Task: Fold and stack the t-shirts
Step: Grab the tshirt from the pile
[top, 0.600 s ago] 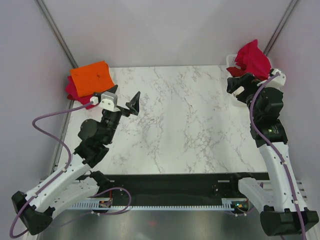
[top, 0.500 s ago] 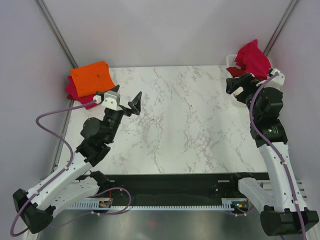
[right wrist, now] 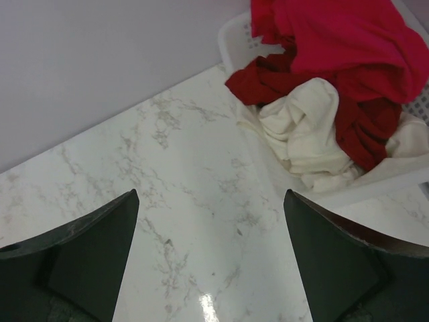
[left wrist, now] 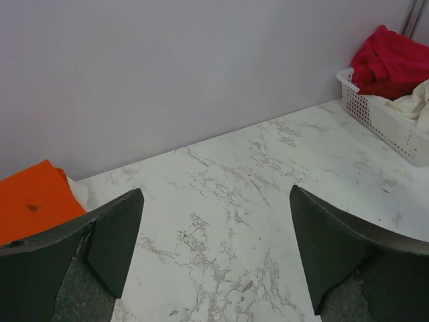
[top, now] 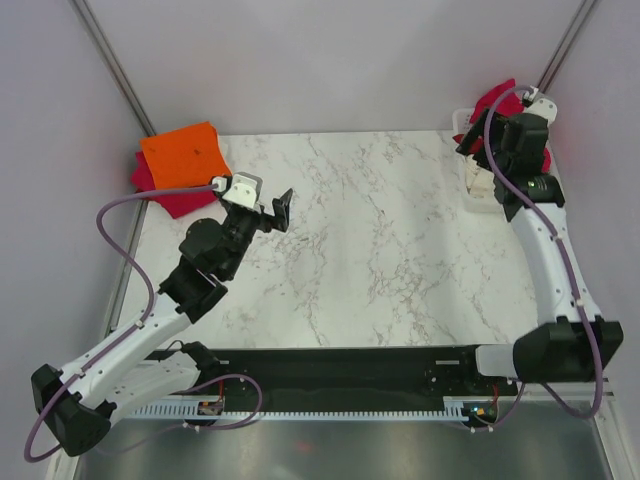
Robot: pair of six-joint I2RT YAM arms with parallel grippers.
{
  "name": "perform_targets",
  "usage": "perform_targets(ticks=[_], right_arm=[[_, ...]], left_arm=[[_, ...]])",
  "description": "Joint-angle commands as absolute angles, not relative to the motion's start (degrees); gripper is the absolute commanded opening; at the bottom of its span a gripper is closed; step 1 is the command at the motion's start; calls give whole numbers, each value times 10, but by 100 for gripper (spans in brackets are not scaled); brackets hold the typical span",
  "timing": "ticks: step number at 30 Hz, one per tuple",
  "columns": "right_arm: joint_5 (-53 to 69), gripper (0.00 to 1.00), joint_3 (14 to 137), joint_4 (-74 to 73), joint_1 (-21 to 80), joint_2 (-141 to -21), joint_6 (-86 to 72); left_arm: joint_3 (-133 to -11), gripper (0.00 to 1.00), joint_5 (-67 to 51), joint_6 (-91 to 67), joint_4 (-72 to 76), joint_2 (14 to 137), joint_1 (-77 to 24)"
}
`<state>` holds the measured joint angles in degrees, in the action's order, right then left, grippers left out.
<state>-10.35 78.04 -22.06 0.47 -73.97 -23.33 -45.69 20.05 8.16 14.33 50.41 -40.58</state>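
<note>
A folded bright orange t-shirt (top: pixel 182 153) lies on a folded crimson t-shirt (top: pixel 172 202) at the table's far left corner; the orange one also shows in the left wrist view (left wrist: pixel 30 204). In the right wrist view, loose crimson t-shirts (right wrist: pixel 335 33) and a crumpled cream-white t-shirt (right wrist: pixel 301 131) fill the white mesh basket (right wrist: pixel 231 33) at the far right corner. My left gripper (top: pixel 268 208) is open and empty above the marble, right of the stack. My right gripper (top: pixel 478 140) is open and empty, held beside the basket's near left side.
The marble table top (top: pixel 370 230) lies between the arms. Grey walls close in the back and sides, with slanted metal poles in both far corners. A black strip and cable rail run along the near edge (top: pixel 340 365). The basket also shows in the left wrist view (left wrist: pixel 382 117).
My right arm has stretched out towards the far right corner, bringing its gripper up to the basket. My left gripper has moved a little to the right and away from the stack.
</note>
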Motion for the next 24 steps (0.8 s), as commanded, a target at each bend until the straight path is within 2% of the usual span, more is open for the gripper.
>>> perform_targets(ticks=[1,8,12,20,24], right_arm=[[-162,98,853,-303,-27,-810,-207],[-154,93,924,-323,-76,-931,-188],[-155,88,964,-317,-77,-993,-180],[-202,84,1062,-330,-77,-1116,-165],[-207,76,1092,-338,-77,-1153,-158]], left_arm=[[-479,97,199,68,143,490,-404],[-481,96,192,69,142,489,-404],[-482,96,192,69,140,488,-404],[-483,96,191,72,136,491,-404],[-484,96,191,71,134,493,-404]])
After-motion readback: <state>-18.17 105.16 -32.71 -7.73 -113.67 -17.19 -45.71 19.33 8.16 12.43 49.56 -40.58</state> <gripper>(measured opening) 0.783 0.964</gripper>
